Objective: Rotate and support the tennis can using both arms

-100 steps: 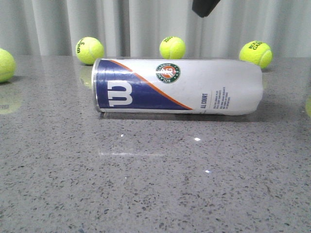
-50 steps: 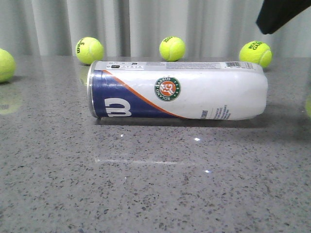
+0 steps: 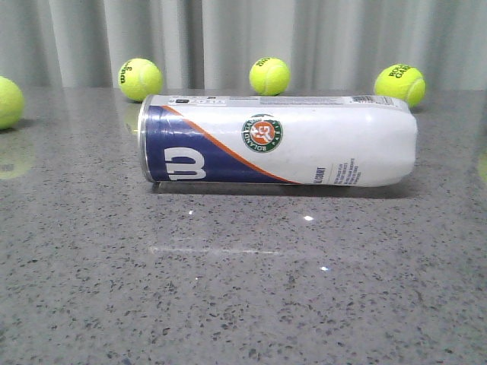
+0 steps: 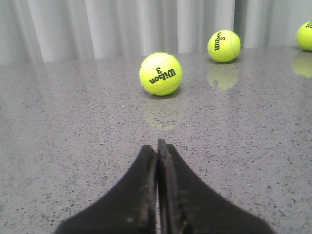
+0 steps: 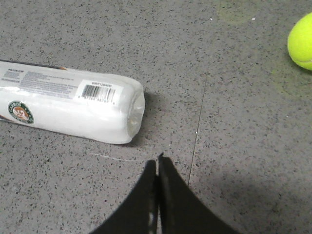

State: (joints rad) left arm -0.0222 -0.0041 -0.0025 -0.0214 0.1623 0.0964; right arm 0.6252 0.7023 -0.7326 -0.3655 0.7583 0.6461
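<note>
Four yellow-green felt tennis balls appear in our front view, listed from the left: one at the table's left edge [image 3: 9,101], one behind the can's navy end [image 3: 141,79], one at centre back [image 3: 269,75], one at right back [image 3: 401,84]. All rest on the speckled grey stone tabletop [image 3: 243,289] before a pale pleated curtain [image 3: 228,38].

Item, central: the tall frosted-white plastic tennis can [image 3: 280,141], lying on its side across the table, navy "W" end to the left, white capped end to the right, round green-orange emblem facing us. Nothing touches it; neither arm shows in the front view.

Item, left arm: the black left gripper [image 4: 157,146], fingers pressed together, holding nothing. It hovers low over bare stone, facing three balls, the nearest one [image 4: 161,73] close ahead. We cannot see the can from this wrist.

Item, right arm: the black right gripper [image 5: 157,163], fingers likewise closed and empty, poised above the table just beside the can's white end [image 5: 132,109], apart from it.

Risks, in our judgement: the can is a free cylinder on smooth stone and may roll off line if pushed from one side only. Closed fingertips offer a narrow contact and could slip off the curved wall. The left arm, working unsighted, may knock a ball into the can.
</note>
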